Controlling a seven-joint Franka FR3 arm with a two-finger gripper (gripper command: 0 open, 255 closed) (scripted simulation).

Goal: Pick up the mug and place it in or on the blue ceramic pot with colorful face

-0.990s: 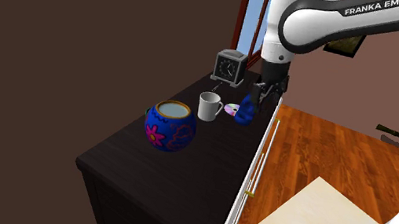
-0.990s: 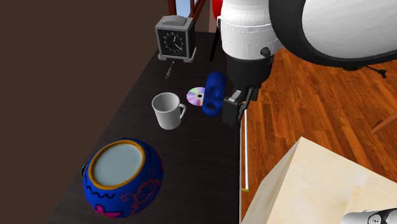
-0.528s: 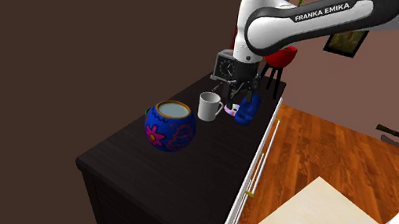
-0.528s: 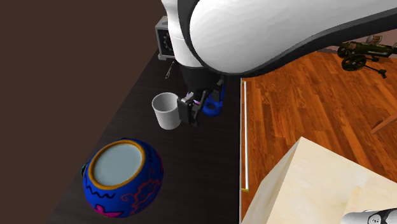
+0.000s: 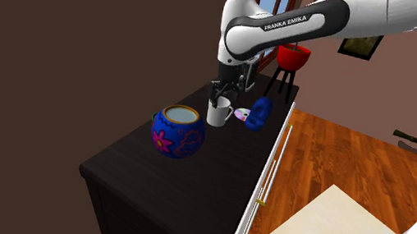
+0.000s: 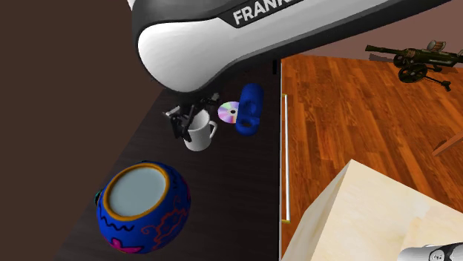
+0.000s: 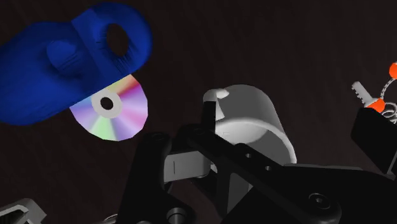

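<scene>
Shoulder view, upper centre: gripper (image 5: pixel 220 97), jaws apart, just over white mug (image 5: pixel 218 114), upright on dark cabinet top (image 5: pixel 134 164). Second exterior view: mug left of centre, blue pot (image 6: pixel 142 206) lower left, apart. Wrist view: mug right before the gripper, shiny disc (image 7: pixel 114 111) near it.

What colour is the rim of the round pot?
Orange. The pot shows it best in the second exterior view.
</scene>
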